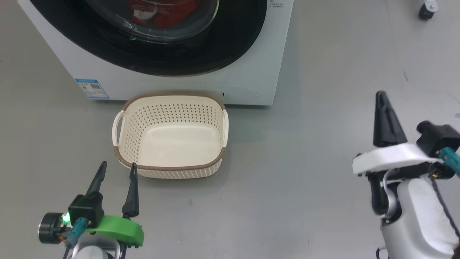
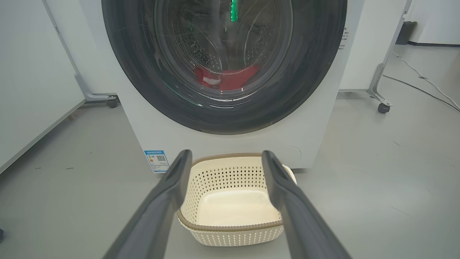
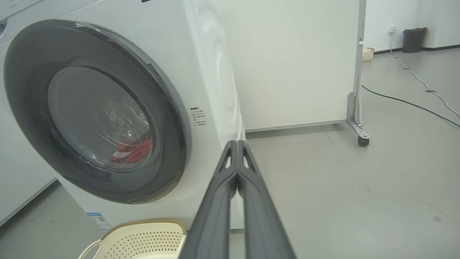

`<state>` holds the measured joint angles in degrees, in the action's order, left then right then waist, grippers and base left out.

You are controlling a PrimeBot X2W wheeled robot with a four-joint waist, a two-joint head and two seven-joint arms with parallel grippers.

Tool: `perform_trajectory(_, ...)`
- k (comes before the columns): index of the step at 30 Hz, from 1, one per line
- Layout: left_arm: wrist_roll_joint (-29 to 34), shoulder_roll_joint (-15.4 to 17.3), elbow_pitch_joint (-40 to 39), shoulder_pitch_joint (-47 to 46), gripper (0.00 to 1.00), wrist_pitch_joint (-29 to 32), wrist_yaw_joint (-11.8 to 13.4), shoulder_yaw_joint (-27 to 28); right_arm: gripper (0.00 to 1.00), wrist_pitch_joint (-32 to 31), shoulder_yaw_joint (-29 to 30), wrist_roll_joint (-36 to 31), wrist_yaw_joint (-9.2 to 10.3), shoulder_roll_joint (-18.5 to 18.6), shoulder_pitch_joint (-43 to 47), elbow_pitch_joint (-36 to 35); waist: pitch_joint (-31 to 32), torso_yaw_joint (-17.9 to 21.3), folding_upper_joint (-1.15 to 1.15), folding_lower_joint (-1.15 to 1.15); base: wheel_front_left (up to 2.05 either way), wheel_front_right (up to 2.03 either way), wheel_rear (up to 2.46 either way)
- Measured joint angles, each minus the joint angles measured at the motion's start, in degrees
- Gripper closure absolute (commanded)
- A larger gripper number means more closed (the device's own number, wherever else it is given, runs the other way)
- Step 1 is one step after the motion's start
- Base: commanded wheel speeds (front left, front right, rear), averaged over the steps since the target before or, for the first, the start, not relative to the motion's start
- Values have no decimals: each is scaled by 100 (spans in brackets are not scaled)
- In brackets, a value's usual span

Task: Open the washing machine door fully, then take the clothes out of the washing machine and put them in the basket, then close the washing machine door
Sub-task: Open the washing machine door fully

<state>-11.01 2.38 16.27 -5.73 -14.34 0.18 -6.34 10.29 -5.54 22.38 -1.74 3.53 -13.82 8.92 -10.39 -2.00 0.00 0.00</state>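
Note the washing machine door (image 1: 201, 61) shut against the washing machine (image 1: 251, 86), glass bowl facing the robot. Behind the glass, low in the drum (image 2: 194, 46) — the clothes (image 2: 226, 77), red with white trim. Locate the basket (image 1: 169, 167) upright on the floor (image 1: 305, 162) just in front of the machine, mouth up, long axis parallel to the machine's front, one handle at each end. Left hand (image 1: 119, 164) open, jaws apart, pointing at the basket from near its front left corner. Right hand (image 1: 381, 96) closed on nothing, jaws pressed together — well to the basket's right, pointing toward the machine.
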Motion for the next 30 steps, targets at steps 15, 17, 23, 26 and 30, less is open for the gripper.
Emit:
perform_trajectory(15,-49,-29,-241,-754,0,-10,-153,-240,100,-1157,369,602,-69,213,-2180,-420,-1150,-388,0,0,0,0,0)
perform_trajectory(17,-89,-31,-308,-856,0,-10,-154,-222,100,-1310,460,826,-56,166,-2473,-469,-1311,-447,0,0,0,0,0)
perform_trajectory(23,-204,-48,-447,-1196,0,-10,-197,-159,100,-1792,636,1514,62,98,-3295,-538,-1794,-619,0,0,0,0,0)
perform_trajectory(26,-219,-56,-438,-1286,0,-10,-199,-157,100,-2035,724,1770,205,97,-3665,-468,-2017,-707,0,0,0,0,0)
perform_trajectory(30,-353,-68,-414,-1399,0,-10,-202,-181,100,-2428,900,2254,456,79,-4056,-259,-2277,-826,0,1,0,0,0)
